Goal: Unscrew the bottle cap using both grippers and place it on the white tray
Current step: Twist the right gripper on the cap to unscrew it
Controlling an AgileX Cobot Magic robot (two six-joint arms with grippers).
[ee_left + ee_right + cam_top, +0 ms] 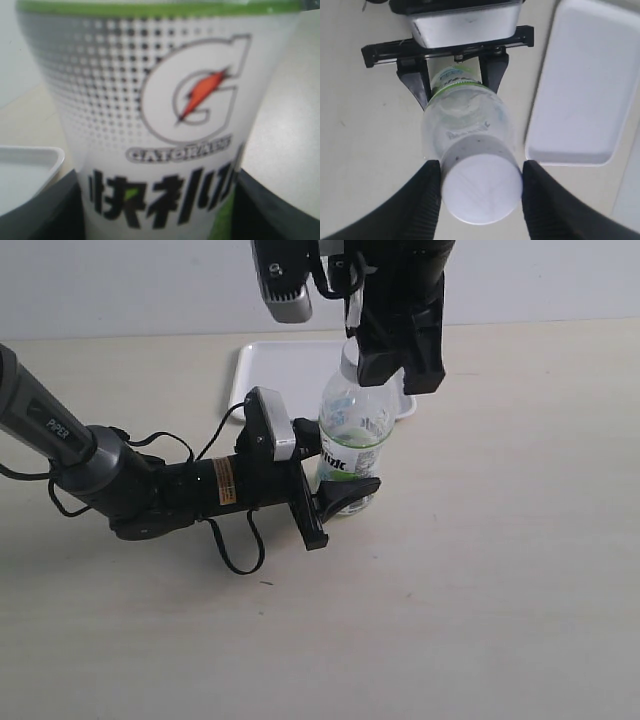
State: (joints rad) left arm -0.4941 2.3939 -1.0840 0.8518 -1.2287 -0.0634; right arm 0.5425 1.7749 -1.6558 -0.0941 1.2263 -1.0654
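Pale table (500, 590) runs back to a white wall (560, 280). From the left edge of the exterior view the left arm (60, 440) lies low over the table, and the left gripper (345, 488) is closed on the lower body of the bottle (355, 430), a black finger (45, 210) pressed to each side of the label. The bottle is held upright a little above the table, just in front of the tray (270, 365), near its right end. The right gripper (400, 370) hangs down over the bottle's top. Its wrist view shows the two fingers (427, 200) narrowed onto the cap (481, 189), one touching each side. The cap is still on the neck.
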